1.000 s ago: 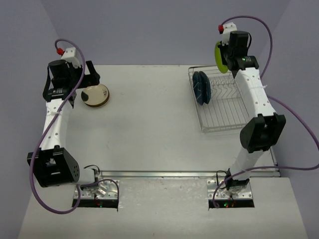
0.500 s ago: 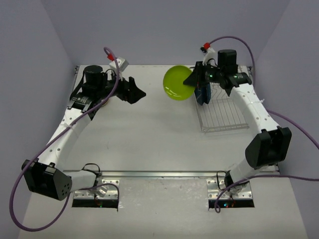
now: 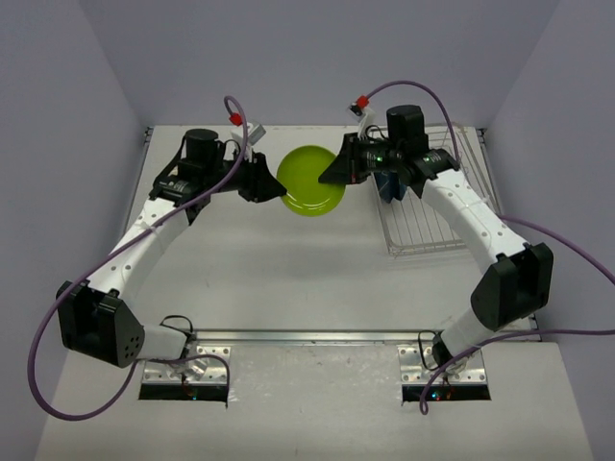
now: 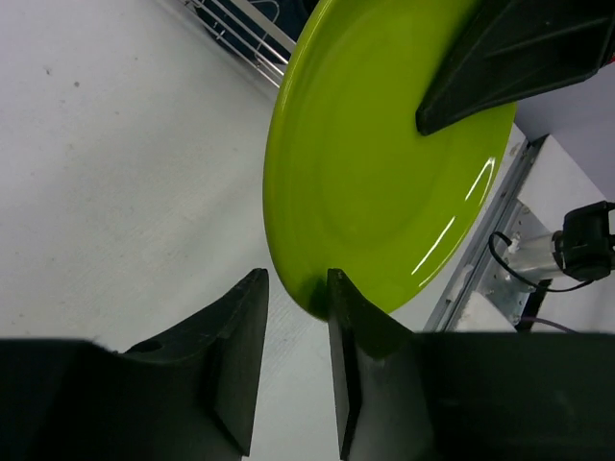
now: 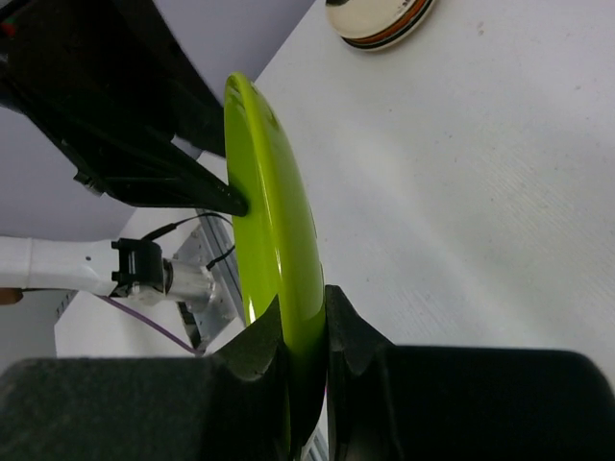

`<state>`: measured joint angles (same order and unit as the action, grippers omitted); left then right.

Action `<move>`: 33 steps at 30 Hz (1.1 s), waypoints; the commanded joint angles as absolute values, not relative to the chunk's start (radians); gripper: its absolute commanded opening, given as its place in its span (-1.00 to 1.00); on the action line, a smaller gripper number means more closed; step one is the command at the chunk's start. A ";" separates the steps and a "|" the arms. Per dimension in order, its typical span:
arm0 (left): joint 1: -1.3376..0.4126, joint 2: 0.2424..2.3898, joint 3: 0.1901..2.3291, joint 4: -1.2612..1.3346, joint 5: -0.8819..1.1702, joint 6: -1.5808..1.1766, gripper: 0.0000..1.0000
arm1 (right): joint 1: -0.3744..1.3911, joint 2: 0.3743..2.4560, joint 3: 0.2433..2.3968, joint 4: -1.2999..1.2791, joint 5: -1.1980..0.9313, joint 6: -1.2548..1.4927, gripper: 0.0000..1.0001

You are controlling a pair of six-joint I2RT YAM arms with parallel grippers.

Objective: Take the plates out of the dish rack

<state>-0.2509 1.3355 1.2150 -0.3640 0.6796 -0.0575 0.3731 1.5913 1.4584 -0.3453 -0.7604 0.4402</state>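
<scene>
A lime green plate [image 3: 309,181] hangs on edge above the table's middle back, between both arms. My right gripper [image 3: 332,171] is shut on its right rim, and the right wrist view shows the plate [image 5: 274,221] pinched tight in that gripper [image 5: 304,303]. My left gripper [image 3: 269,181] has reached the opposite rim. In the left wrist view the plate [image 4: 384,173] sits between my left gripper's [image 4: 296,279] fingers, against the right finger with a gap to the left one. A dark blue plate [image 3: 387,184] stands in the dish rack [image 3: 432,226].
A stack of plates [image 5: 380,19] with an orange-red rim lies on the table at the back left, hidden under my left arm in the top view. The rack fills the back right corner. A metal rail [image 3: 336,336] runs along the table's near edge.
My right arm lifted the green plate out of the rack and carried it left to the middle. My left arm swung right from the stack to meet it, and its jaws have narrowed around the rim.
</scene>
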 commanded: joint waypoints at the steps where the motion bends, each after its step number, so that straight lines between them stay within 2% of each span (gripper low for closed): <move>1: -0.256 1.336 1.213 -0.341 0.720 -0.061 -0.87 | 0.393 1.577 1.481 -0.273 -0.836 0.484 -0.92; 3: -0.256 1.332 1.213 -0.341 0.722 -0.060 -0.99 | 0.391 1.583 1.483 -0.276 -0.827 0.488 -0.84; 5: -0.255 1.325 1.208 -0.341 0.721 -0.059 -1.00 | 0.391 1.586 1.483 -0.281 -0.820 0.488 -0.66; 8: -0.233 1.311 1.201 -0.344 0.712 -0.059 -1.00 | 0.392 1.587 1.490 -0.312 -0.777 0.477 0.15; 10: -0.177 1.313 1.201 -0.350 0.717 -0.067 -1.00 | 0.388 1.582 1.490 -0.326 -0.741 0.465 0.46; 12: -0.083 1.330 1.208 -0.369 0.741 -0.081 -1.00 | 0.379 1.574 1.484 -0.338 -0.692 0.457 0.67; 14: 0.010 1.360 1.215 -0.386 0.787 -0.092 -1.00 | 0.368 1.565 1.476 -0.341 -0.650 0.453 0.73; 19: 0.220 1.443 1.273 -0.428 0.784 -0.067 -1.00 | 0.333 1.562 1.471 -0.369 -0.568 0.436 0.75; 25: 0.378 1.576 1.383 -0.453 0.576 -0.046 -1.00 | 0.325 1.556 1.477 -0.422 -0.312 0.333 0.75; 29: 0.519 1.741 1.490 -0.466 0.635 -0.114 -1.00 | 0.310 1.539 1.445 -0.429 -0.175 0.294 0.75; 33: 0.577 1.895 1.567 -0.490 0.655 -0.150 -1.00 | 0.300 1.541 1.433 -0.435 -0.097 0.274 0.75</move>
<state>0.5125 1.7814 1.4950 -0.4864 0.6296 -0.0938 0.3132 1.5812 1.4408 -0.4364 -0.2450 0.3282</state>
